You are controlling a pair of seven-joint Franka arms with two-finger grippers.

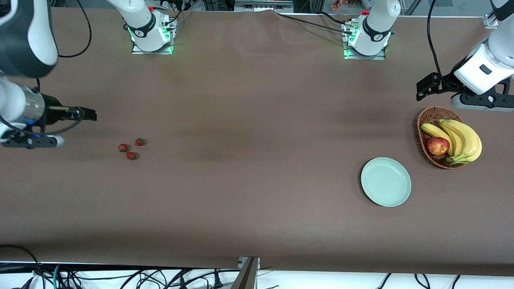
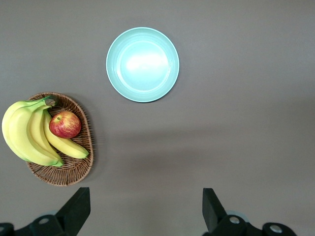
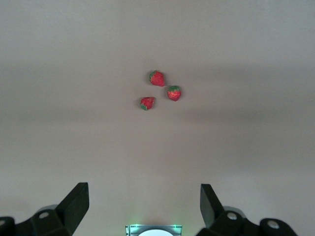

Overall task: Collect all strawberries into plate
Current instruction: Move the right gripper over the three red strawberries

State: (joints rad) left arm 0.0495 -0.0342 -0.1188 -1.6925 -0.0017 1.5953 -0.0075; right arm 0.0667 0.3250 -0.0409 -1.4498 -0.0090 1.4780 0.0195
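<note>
Three small red strawberries (image 1: 131, 149) lie close together on the brown table toward the right arm's end; the right wrist view shows them too (image 3: 157, 78). The pale mint-green plate (image 1: 386, 182) lies empty toward the left arm's end and also shows in the left wrist view (image 2: 142, 64). My right gripper (image 1: 86, 113) is open and empty, up in the air over bare table near the strawberries, apart from them. My left gripper (image 1: 425, 86) is open and empty, up over the table beside the basket.
A brown wicker basket (image 1: 427, 116) with bananas (image 1: 461, 138) and a red apple (image 1: 437, 145) stands beside the plate, farther from the front camera. It shows in the left wrist view (image 2: 74, 172). The arm bases (image 1: 150, 36) stand along the table's edge.
</note>
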